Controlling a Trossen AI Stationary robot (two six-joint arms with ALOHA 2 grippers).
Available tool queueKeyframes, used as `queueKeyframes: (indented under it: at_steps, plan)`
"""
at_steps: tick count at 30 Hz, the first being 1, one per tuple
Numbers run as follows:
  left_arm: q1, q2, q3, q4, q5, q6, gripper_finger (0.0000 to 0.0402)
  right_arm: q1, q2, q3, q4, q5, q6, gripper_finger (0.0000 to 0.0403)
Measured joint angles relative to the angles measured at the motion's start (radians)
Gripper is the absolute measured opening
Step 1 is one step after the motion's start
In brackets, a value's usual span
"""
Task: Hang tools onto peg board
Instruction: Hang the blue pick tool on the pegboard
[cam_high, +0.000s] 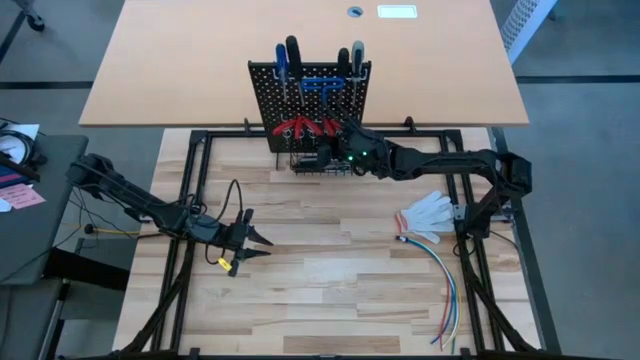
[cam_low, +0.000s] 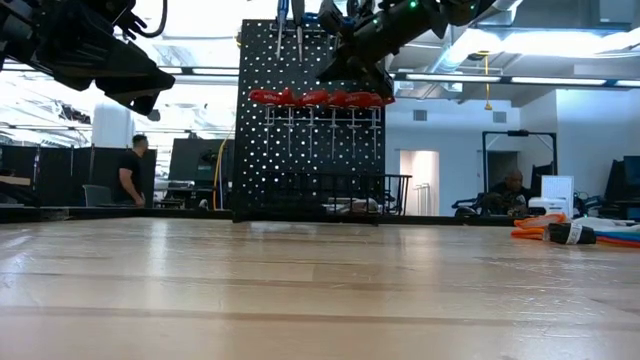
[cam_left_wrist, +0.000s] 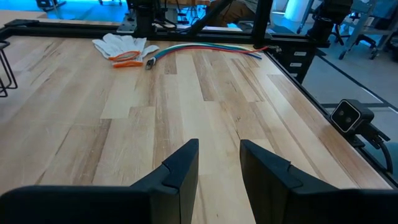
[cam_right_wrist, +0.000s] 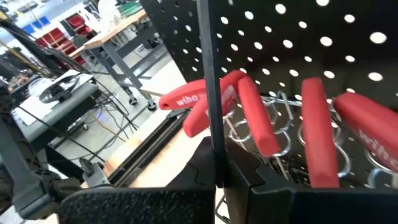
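The peg board (cam_high: 310, 95) stands upright at the far edge of the worktop (cam_high: 330, 290), near the middle of that edge, its face turned toward the arms. Along its row of ring holders hang the red-handled tools (cam_low: 320, 98), side by side, handles up and thin shafts pointing straight down, long axes vertical. Above them, screwdrivers (cam_high: 290, 60) with blue and black handles and blue hex keys (cam_high: 322, 88) sit on the board, also upright. A black wire basket (cam_low: 340, 195) is fixed at the base of the board.

The right gripper (cam_high: 325, 155) is at the board, level with the red handles at the right end of the row. Its fingers are pressed together on a thin dark rod (cam_right_wrist: 210, 87) that rises straight up from between them, just in front of the red handles; what tool the rod belongs to cannot be told.

The left gripper (cam_high: 250, 240) hovers over the worktop's left half, well apart from the board, fingers (cam_left_wrist: 183, 168) partly apart and holding nothing.

A white glove (cam_high: 428, 212) and a bundle of coloured wires (cam_high: 445, 290) lie near the right edge.
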Motion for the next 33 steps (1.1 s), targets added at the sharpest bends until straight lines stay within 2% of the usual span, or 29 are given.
queueKeyframes:
  at_steps: [11, 20, 25, 33]
  plan:
    - [0.0, 0.0, 0.0, 0.0, 0.0, 0.0, 0.0111, 0.006, -0.005, 0.006, -0.148, -0.002, 0.084, 0.0011]
    - [0.0, 0.0, 0.0, 0.0, 0.0, -0.006, 0.0111, 0.003, -0.005, 0.006, -0.164, 0.011, 0.103, 0.0016]
    - [0.0, 0.0, 0.0, 0.0, 0.0, -0.007, 0.0111, 0.002, -0.002, 0.002, -0.188, 0.019, 0.115, 0.0057]
    - [0.0, 0.0, 0.0, -0.001, 0.0, -0.019, 0.0111, -0.003, -0.001, 0.0, -0.258, 0.002, -0.024, 0.0155]
